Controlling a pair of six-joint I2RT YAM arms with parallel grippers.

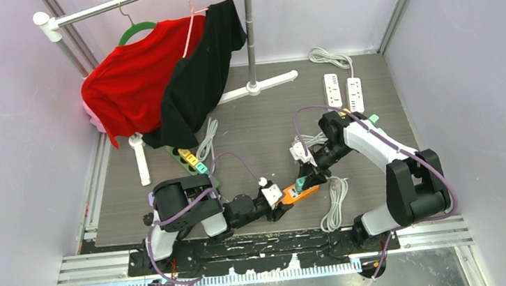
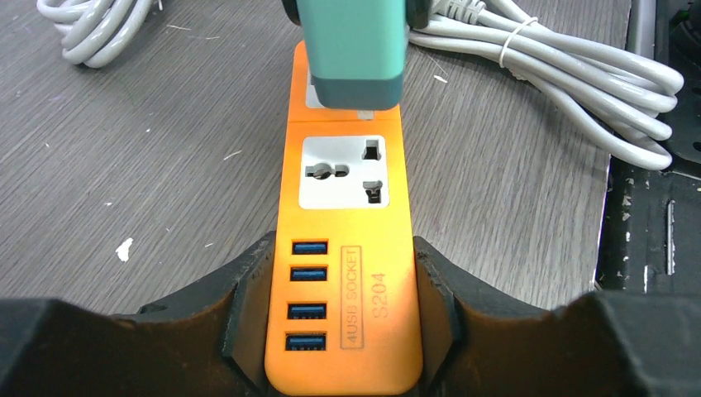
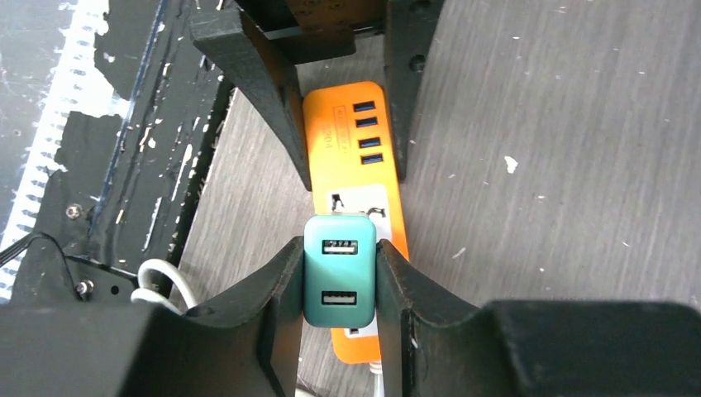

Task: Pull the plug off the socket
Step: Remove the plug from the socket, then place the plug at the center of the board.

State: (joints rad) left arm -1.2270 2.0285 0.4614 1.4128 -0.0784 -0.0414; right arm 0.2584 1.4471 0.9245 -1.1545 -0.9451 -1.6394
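An orange power strip (image 1: 305, 193) with several USB ports lies on the grey table; it also shows in the left wrist view (image 2: 347, 207) and the right wrist view (image 3: 351, 132). My left gripper (image 1: 282, 202) (image 2: 343, 289) is shut on its USB end. A teal plug (image 1: 301, 182) (image 2: 354, 50) stands over the strip's far socket. A short piece of metal prong shows under it, just at the socket face. My right gripper (image 1: 307, 177) (image 3: 339, 285) is shut on the plug's (image 3: 339, 256) sides.
A coiled white cable (image 1: 336, 203) (image 2: 570, 74) lies right of the strip. Two white power strips (image 1: 343, 92) lie at the back right. A multicoloured strip (image 1: 192, 161) lies by a rack with a red shirt (image 1: 132, 81) and a black shirt (image 1: 200, 64). The black front rail (image 3: 124, 165) is close.
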